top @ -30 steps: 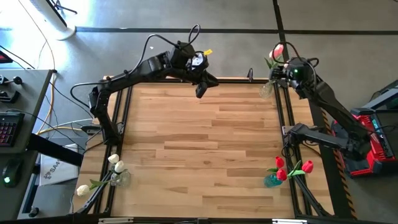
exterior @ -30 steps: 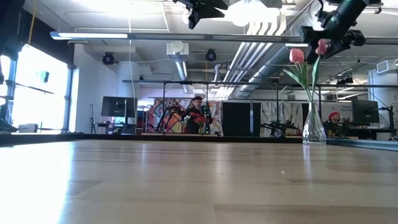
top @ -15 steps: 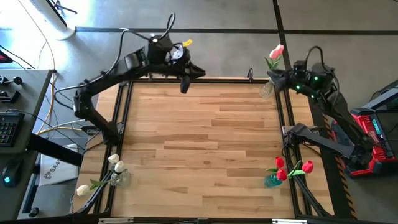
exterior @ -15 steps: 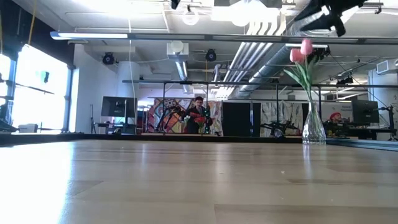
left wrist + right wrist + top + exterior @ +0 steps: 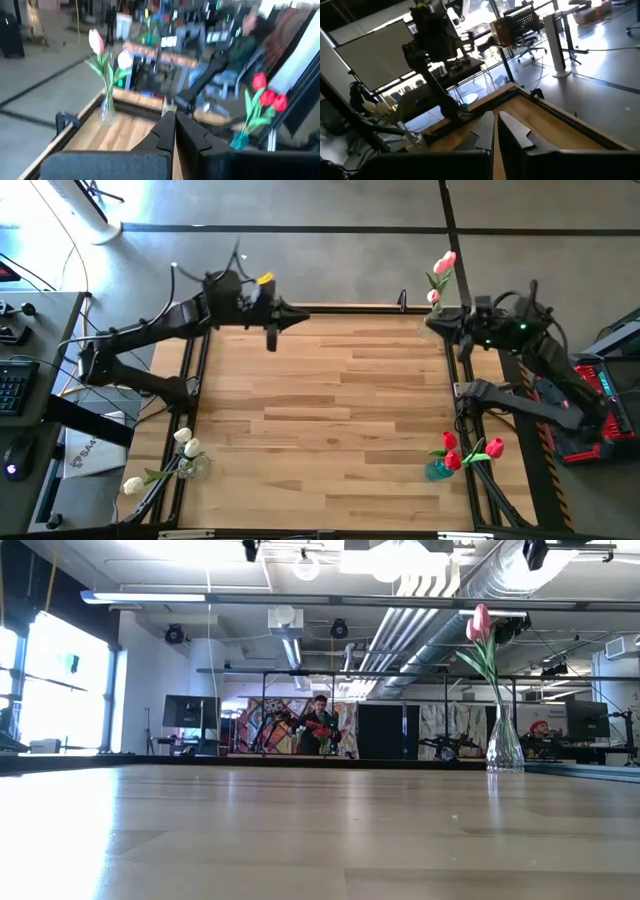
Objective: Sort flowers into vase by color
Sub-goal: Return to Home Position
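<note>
Overhead, white flowers (image 5: 185,445), red flowers (image 5: 466,452), low view only pink flowers (image 5: 480,624).

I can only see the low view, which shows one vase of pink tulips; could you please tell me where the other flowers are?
Observer: The red flowers stand in a teal vase at the table's right edge, at the corner away from the pink flowers.
Operator: Thank you. And the white ones?
Observer: The white flowers are in a clear vase at the left edge, level with the red ones.
Operator: Is either hand holding anything?
Observer: No; the left hand and the right hand are both shut and empty.
</note>
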Robot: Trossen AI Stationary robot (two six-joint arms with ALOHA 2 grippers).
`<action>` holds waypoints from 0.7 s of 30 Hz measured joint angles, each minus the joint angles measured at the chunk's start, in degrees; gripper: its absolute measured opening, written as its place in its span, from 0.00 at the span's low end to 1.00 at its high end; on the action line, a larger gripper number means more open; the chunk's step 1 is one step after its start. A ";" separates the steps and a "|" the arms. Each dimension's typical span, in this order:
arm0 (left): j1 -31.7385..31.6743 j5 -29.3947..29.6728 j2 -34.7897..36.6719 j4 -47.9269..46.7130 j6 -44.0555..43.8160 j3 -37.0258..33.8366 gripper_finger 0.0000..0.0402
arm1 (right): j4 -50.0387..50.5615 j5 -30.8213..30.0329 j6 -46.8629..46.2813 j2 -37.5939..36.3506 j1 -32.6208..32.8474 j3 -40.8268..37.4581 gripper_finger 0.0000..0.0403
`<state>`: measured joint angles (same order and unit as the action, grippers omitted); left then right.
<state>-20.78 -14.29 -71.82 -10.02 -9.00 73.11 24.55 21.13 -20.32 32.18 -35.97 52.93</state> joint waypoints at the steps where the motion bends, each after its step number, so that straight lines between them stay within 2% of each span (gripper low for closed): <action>1: -0.04 0.05 1.29 2.78 -0.99 -2.12 0.00 | -0.67 -1.51 -0.29 0.00 0.95 -1.02 0.03; 4: -0.06 -0.04 4.67 7.85 -2.75 -7.36 0.00 | -7.23 -1.71 -3.56 0.42 4.17 -5.71 0.01; 8: 0.40 -0.05 7.99 8.60 -1.23 -11.57 0.00 | -18.90 -1.43 -8.97 0.39 10.86 -12.68 0.00; 10: 1.46 0.97 9.35 8.89 0.42 -13.19 0.00 | -22.44 -3.74 -9.23 0.29 14.34 -14.75 0.00; 14: 4.71 6.29 12.18 11.74 1.66 -16.38 0.00 | -21.84 -7.51 -5.83 0.35 20.26 -15.50 0.00; 17: 6.00 8.86 14.35 13.27 1.73 -19.11 0.00 | -21.46 -6.86 -1.09 -1.47 23.46 -15.52 0.00; 21: 6.61 9.41 15.85 18.29 1.51 -21.75 0.00 | -13.23 -8.13 4.15 -6.84 25.36 -13.58 0.00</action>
<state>-14.17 -4.88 -55.97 8.27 -7.49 51.36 11.32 13.00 -16.17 25.35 -10.61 39.35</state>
